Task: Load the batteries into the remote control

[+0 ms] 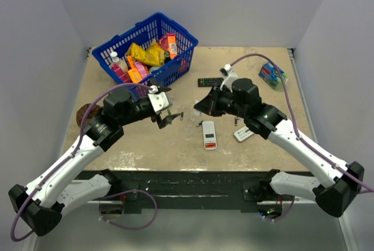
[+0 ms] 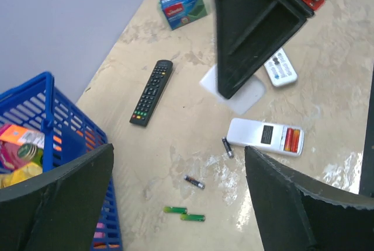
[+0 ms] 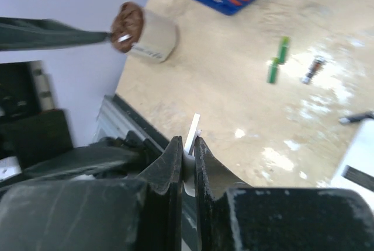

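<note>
Left gripper hangs released, its fingers spread wide. On the table between them lie two green batteries. Just beyond are two dark batteries, the farther one just beside the end of the remote control, which lies ahead toward the right-hand finger, open battery compartment up. Right gripper is clenched on a thin white piece just past the remote control; farther out lie a black remote on the left-finger side, a white remote with grey buttons, and farthest a green packet.
</note>
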You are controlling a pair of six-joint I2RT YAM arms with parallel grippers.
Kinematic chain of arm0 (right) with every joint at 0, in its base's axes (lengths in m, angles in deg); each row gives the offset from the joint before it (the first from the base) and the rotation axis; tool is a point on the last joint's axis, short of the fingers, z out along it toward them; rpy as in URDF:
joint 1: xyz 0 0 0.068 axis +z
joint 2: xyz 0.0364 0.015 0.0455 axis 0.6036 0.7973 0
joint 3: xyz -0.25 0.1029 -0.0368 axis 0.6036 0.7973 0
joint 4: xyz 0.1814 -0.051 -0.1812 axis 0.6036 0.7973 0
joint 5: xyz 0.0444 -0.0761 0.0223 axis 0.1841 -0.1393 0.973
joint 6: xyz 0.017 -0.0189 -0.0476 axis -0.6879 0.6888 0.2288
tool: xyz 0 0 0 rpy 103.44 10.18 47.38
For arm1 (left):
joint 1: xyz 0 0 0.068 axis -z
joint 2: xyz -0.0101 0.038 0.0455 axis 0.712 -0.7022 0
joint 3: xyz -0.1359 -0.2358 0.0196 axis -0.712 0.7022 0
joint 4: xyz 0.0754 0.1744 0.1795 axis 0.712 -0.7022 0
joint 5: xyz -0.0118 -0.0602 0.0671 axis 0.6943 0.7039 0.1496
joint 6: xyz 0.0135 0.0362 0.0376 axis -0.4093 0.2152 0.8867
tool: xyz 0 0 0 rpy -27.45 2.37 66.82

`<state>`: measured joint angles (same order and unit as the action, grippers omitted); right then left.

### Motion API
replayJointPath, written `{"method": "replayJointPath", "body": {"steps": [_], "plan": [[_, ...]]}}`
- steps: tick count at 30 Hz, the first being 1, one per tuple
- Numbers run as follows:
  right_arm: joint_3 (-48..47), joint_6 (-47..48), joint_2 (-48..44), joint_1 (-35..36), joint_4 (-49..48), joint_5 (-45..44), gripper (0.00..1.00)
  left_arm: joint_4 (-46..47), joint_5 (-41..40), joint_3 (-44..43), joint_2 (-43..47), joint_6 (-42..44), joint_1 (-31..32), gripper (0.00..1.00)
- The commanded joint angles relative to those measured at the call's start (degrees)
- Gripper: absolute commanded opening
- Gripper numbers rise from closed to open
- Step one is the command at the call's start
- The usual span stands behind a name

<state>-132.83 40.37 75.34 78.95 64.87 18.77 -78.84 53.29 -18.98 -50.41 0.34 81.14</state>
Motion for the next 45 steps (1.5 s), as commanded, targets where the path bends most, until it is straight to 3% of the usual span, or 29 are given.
{"method": "replayJointPath", "body": {"steps": [1,5,12,18,25,31,37,45], "plan": [[11.03,-4.96,-6.23,-3.76,-4.11,-4.56,0.0,9.91,-8.47,4.12,4.11,-11.16,-0.15,1.0],[22.91,-9.97,-13.25,-7.71,-7.97,-7.29,0.0,12.91,-14.79,5.81,5.61,-19.42,-0.24,1.0],[41.99,-18.24,-18.9,-12.47,-21.31,-11.68,0.0,11.86,-16.3,6.95,6.75,-26.46,-0.24,1.0],[48.16,-21.67,-15.39,-14.05,-29.23,-17.57,0.0,9.49,-17.01,7.13,7.98,-29.36,-0.24,1.0],[52.46,-24.66,-5.21,-14.58,-39.96,-15.38,0.0,7.29,-17.18,7.04,9.04,-30.51,-0.24,1.0],[54.84,-25.89,-3.26,-14.58,-41.03,-16.52,0.0,7.11,-16.92,7.56,9.74,-31.04,-0.24,1.0],[54.57,-25.36,-2.47,-14.49,-34.53,-14.5,0.04,7.29,-16.74,8.09,10.27,-31.48,-0.15,1.0],[55.02,-27.04,-9.58,-14.58,-20.3,-16.78,0.31,7.64,-16.13,8.62,10.8,-31.74,-0.15,1.0]]}}
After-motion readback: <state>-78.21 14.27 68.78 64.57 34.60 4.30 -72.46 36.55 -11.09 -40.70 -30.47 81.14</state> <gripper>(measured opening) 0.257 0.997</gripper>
